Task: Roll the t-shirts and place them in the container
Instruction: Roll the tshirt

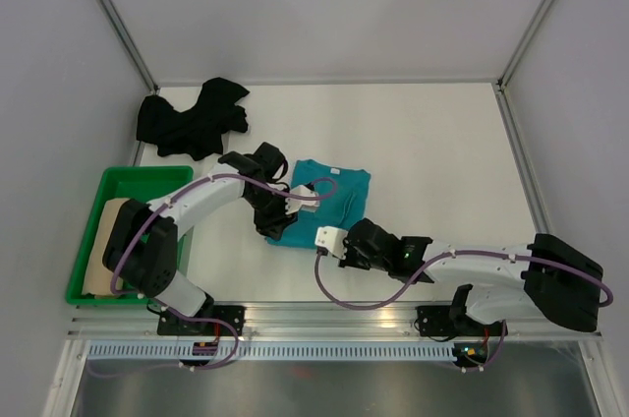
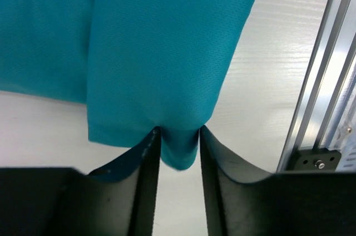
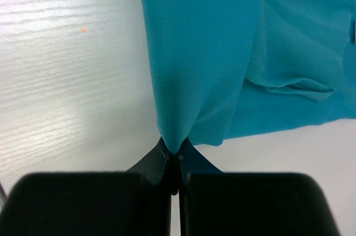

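The teal t-shirt (image 1: 334,189) lies on the white table near the front middle. My left gripper (image 1: 280,225) holds its near left edge; in the left wrist view the jaws (image 2: 178,131) stand a little apart with a fold of teal cloth (image 2: 161,52) bunched between them. My right gripper (image 1: 324,238) is shut tight on the near edge of the same shirt, and the right wrist view shows the cloth (image 3: 206,52) pinched at the gripper's (image 3: 175,152) tips. The black t-shirt (image 1: 192,120) lies crumpled at the back left. The beige t-shirt (image 1: 103,250) lies in the tray.
A green plastic tray (image 1: 147,181) stands at the left edge of the table. An aluminium rail (image 1: 334,317) runs along the front edge and shows in the left wrist view (image 2: 322,80). Walls close in the table at the back and both sides.
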Robot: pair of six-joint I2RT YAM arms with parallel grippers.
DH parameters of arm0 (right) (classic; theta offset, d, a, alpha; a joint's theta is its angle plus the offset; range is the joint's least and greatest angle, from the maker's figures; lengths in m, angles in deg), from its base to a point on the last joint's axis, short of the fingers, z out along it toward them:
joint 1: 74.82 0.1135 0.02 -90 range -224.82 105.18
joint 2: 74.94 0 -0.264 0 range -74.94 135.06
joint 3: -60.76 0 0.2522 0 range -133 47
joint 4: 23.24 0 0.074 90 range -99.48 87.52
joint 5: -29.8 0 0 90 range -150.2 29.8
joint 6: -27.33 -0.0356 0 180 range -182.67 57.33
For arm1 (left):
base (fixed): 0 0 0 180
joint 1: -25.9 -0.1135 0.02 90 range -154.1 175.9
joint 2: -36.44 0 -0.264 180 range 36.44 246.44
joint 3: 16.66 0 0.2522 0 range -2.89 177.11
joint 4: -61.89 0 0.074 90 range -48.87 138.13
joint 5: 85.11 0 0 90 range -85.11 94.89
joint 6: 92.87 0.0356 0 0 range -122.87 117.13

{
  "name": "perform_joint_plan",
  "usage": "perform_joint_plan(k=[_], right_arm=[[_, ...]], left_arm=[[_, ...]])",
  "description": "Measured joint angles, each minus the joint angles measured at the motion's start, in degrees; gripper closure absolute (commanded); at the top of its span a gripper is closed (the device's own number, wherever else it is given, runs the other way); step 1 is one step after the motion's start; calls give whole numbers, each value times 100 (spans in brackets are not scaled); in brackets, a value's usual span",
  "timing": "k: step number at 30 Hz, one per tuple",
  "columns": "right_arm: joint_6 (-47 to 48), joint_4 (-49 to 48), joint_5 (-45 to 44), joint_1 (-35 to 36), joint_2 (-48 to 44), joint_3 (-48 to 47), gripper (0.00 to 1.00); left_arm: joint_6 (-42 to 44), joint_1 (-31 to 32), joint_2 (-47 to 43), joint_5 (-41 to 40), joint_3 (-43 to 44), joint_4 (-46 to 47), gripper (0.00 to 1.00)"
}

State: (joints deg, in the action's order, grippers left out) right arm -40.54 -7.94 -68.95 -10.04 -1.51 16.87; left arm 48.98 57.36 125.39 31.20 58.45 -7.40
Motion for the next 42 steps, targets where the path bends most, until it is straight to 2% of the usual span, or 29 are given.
perform_joint_plan(k=[3, 6, 7, 8, 9, 10, 18, 20, 23, 24, 26, 27, 29, 30, 33, 38, 42], right_arm=[[-138, 109, 461, -295, -94, -61, 99], [-278, 205, 1088, -935, -90, -177, 100], [-304, 216, 1235, -1093, -81, -203, 100], [-339, 232, 1386, -1290, -70, -236, 100], [-354, 240, 1519, -1440, -55, -262, 100], [-374, 240, 1644, -1569, -37, -278, 100], [-442, 282, 2166, -1851, 94, -284, 100], [-444, 282, 2216, -1856, 101, -284, 100], [-448, 282, 2245, -1858, 101, -284, 100], [-448, 280, 2247, -1860, 101, -284, 100], [-448, 282, 2253, -1878, 101, -284, 100], [-446, 282, 2267, -1891, 101, -284, 100], [-439, 295, 2293, -1912, 98, -284, 100], [-433, 330, 2308, -1921, 98, -293, 100], [-345, 629, 2378, -1930, 98, -422, 100], [-225, 1467, 2726, -1932, 157, -1045, 100], [-302, 1878, 3263, -1937, 229, -1287, 98]], left_arm=[[-31, -76, 0, 44, 0, 107, 47], [-52, -96, -11, 81, -24, 289, 40], [-57, -96, -28, 85, -55, 348, 29], [-57, -96, -61, 90, -107, 411, 27], [-94, -96, -103, 101, -166, 450, 6], [-85, -94, -149, 103, -227, 498, 3], [-704, 417, -461, -20, -1021, 1427, 6], [-929, 540, -463, -138, -1207, 1733, 8], [-1202, 610, -463, -369, -1394, 2129, 17], [-1268, 616, -463, -413, -1425, 2216, 31], [-1421, 623, -463, -533, -1464, 2363, 51], [-1473, 625, -463, -588, -1471, 2417, 67], [-1517, 627, -468, -688, -1471, 2455, 80], [-1515, 627, -476, -721, -1471, 2441, 90], [-1473, 627, -514, -750, -1414, 2293, 97], [-1215, 612, -533, -693, -1047, 1585, 98], [-688, 369, -533, -345, -752, 802, 97]])
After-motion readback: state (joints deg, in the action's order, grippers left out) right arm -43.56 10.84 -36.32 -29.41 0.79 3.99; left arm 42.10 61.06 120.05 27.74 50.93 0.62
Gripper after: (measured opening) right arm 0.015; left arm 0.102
